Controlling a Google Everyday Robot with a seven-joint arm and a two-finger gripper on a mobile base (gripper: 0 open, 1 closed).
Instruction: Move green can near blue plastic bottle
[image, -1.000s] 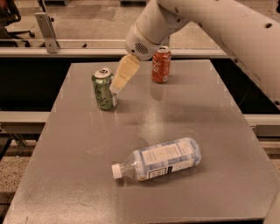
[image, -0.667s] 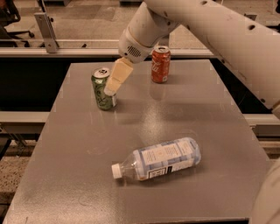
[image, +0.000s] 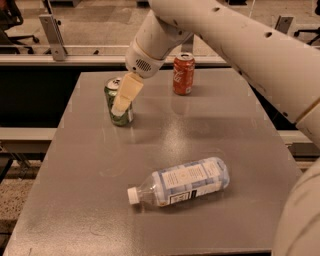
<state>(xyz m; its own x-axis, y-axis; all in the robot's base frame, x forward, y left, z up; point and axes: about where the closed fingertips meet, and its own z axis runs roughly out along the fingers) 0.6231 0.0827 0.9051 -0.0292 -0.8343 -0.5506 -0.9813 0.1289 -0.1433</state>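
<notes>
The green can (image: 112, 98) stands upright at the back left of the grey table (image: 90, 200). My gripper (image: 123, 100) comes down from the upper right and is right at the can, its cream tip covering the can's right side. The blue plastic bottle (image: 186, 181) lies on its side in the front middle of the table, white cap pointing left, well apart from the can.
A red cola can (image: 183, 73) stands upright at the back middle, right of the green can. My large white arm (image: 240, 45) spans the upper right of the view. A rail and floor lie beyond the table's far edge.
My gripper has moved left and down onto the green can; before, it was beside the can's upper right. The can, the bottle and the red can have not moved.
</notes>
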